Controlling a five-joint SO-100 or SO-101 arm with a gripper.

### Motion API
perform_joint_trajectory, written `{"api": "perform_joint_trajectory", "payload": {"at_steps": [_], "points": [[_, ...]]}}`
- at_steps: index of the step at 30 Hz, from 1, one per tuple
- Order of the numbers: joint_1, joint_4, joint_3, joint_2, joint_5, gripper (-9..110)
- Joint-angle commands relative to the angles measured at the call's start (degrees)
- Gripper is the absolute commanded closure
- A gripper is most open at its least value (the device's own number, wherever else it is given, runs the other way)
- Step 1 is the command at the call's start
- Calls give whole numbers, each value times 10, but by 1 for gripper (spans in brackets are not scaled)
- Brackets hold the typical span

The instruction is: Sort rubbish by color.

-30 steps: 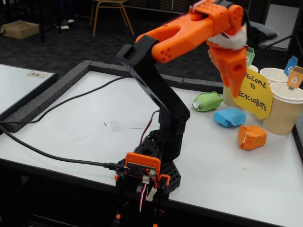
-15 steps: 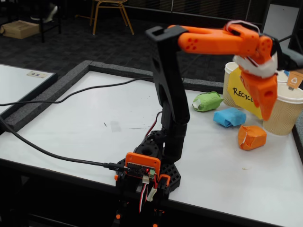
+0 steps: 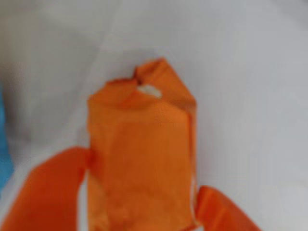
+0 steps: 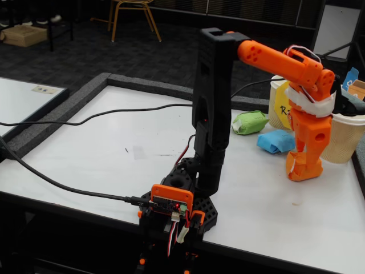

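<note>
Orange wad bracketed by the fingers, grasp about to be made.

The crumpled orange paper wad (image 3: 142, 159) lies on the white table (image 4: 102, 154) at its right side in the fixed view, nearer than the crumpled blue paper wad (image 4: 276, 141) and the crumpled green paper wad (image 4: 249, 122). The orange two-finger gripper (image 3: 139, 202) stands nearly upright over it, fingers (image 3: 50, 192) spread to either side of the wad in the wrist view, not visibly pinching it. To do this well, I judge the fingers should close evenly around the wad's middle, since crumpled paper yields and may slip from a shallow pinch, then lift straight up, clear of the beige ribbed paper cups (image 4: 345, 137) just beyond.
</note>
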Motion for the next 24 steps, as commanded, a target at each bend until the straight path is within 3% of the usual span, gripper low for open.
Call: {"api": "perform_joint_trajectory", "payload": {"at_steps": [1, 18, 24], "points": [[13, -20, -78, 12, -11, 85], [11, -18, -78, -9, -11, 81], [11, -5, -79, -33, -10, 84]]}}
